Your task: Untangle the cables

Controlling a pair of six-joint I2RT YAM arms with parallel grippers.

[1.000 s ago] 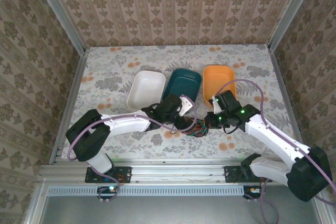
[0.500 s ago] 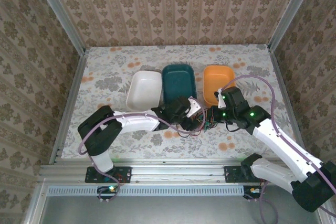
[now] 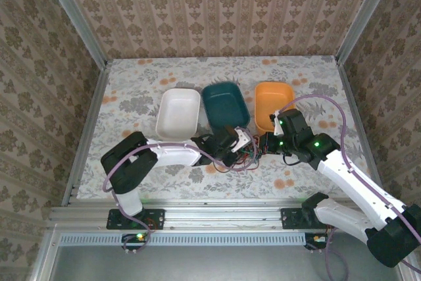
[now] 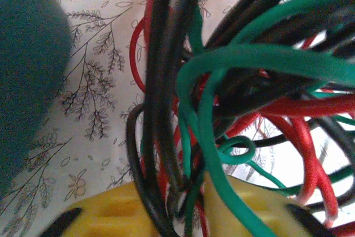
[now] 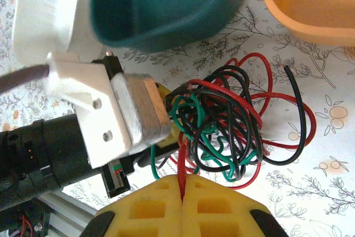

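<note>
The cables (image 3: 252, 154) form one tangle of red, green and black wire on the table in front of the trays, between my two grippers. My left gripper (image 3: 245, 149) is at the tangle's left side; in its wrist view its yellow fingers (image 4: 105, 215) are partly open around a bundle of black (image 4: 161, 81), green (image 4: 260, 59) and red (image 4: 305, 106) strands. My right gripper (image 3: 266, 144) is at the tangle's right side. In the right wrist view it (image 5: 182, 184) is shut on a single red strand (image 5: 181, 165) that runs up into the knot (image 5: 233, 131).
Three trays stand in a row just behind the tangle: white (image 3: 179, 111), teal (image 3: 225, 102) and orange (image 3: 273, 104). The left gripper's metal and white body (image 5: 127, 115) lies close against the knot. Patterned walls enclose the table.
My left gripper has come down and my right gripper has risen over the last second. The white and teal trays were nudged slightly back and left. My left gripper is less open than before; the right grip is unchanged.
</note>
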